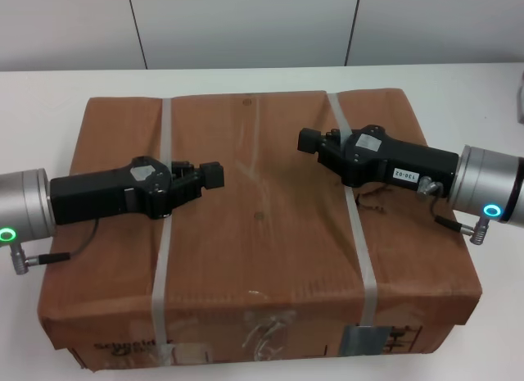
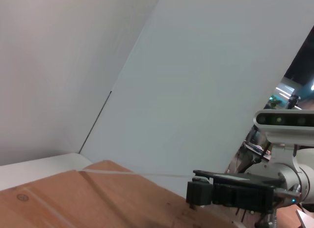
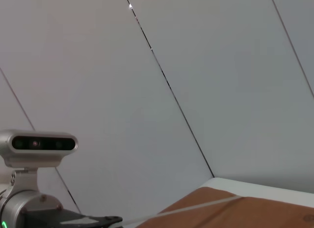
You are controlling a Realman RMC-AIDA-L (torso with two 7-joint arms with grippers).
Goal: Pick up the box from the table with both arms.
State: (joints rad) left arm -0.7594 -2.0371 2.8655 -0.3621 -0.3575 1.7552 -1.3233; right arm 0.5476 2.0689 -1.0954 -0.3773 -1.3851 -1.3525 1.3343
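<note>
The large brown cardboard box [image 1: 262, 225] lies flat on the white table [image 1: 49, 94], with two whitish straps [image 1: 164, 233] across it and tape and labels on its near side [image 1: 262, 336]. My left gripper [image 1: 213, 175] reaches in from the left over the box top, holding the left strap. My right gripper [image 1: 309, 140] reaches in from the right over the top, holding the right strap. I cannot tell whether either touches the cardboard. The left wrist view shows the box top [image 2: 73, 198] and the right gripper [image 2: 197, 193]. The right wrist view shows a box corner [image 3: 245, 213].
A grey panelled wall [image 1: 262, 20] stands behind the table's far edge. Bare table shows to the left, right and behind the box. A dark object [image 1: 519, 94] sits at the right edge. The other arm's wrist camera [image 2: 284, 119] shows in each wrist view.
</note>
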